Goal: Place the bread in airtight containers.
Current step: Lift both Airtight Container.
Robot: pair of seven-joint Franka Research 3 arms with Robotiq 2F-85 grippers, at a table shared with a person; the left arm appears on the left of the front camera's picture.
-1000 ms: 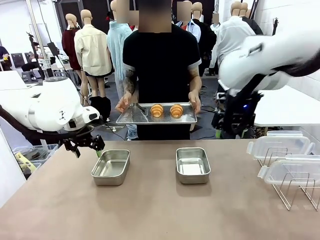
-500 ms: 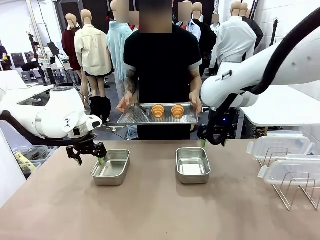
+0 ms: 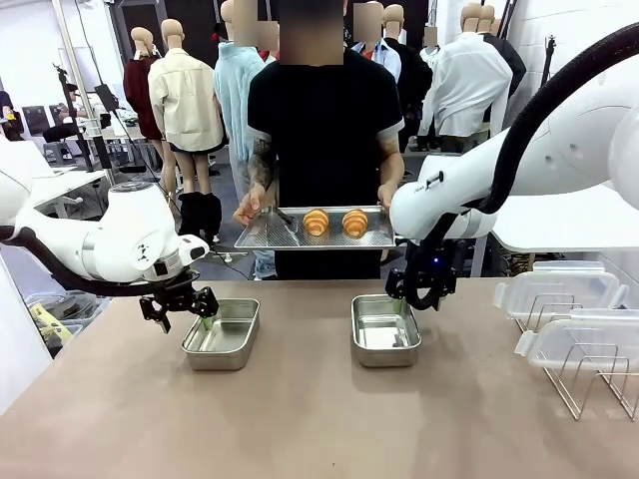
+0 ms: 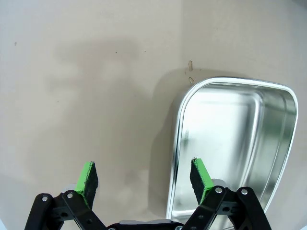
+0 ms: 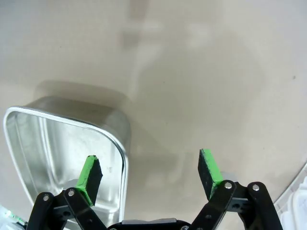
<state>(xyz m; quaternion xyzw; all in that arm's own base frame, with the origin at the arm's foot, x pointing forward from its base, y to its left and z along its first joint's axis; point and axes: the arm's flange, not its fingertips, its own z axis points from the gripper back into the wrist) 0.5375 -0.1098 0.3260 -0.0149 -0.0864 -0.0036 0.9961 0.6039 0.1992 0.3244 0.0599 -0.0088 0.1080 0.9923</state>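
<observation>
Brown surface [image 3: 300,419], person stood at its far edge, shop floor behind.

- Two bread rolls [image 3: 316,222] [image 3: 354,222] are seen side by side on a flat steel tray [image 3: 270,232], which is held clear of the surface beyond the far edge by the person's hands [image 3: 246,208] [image 3: 387,205].
- Two steel containers are set toward the far edge: left container [image 3: 222,334] left of centre, right container [image 3: 385,329] just right of centre. Both are empty and unlidded.
- Left gripper [image 3: 185,311] is positioned low at the left container's left rim, jaws spread wide, nothing held. In the left wrist view [image 4: 143,167] the container's [image 4: 230,120] rim is straddled: one pad over the inside, the other over bare surface.
- Right gripper [image 3: 411,299] is positioned at the right container's far right corner, jaws fully apart, nothing held. In the right wrist view [image 5: 148,165] the container [image 5: 57,148] wall is straddled the same way.
- Contact with either rim cannot be told.
- Two clear lids [image 3: 554,292] [image 3: 584,344] are propped on a wire rack [image 3: 589,384] at the right edge.
</observation>
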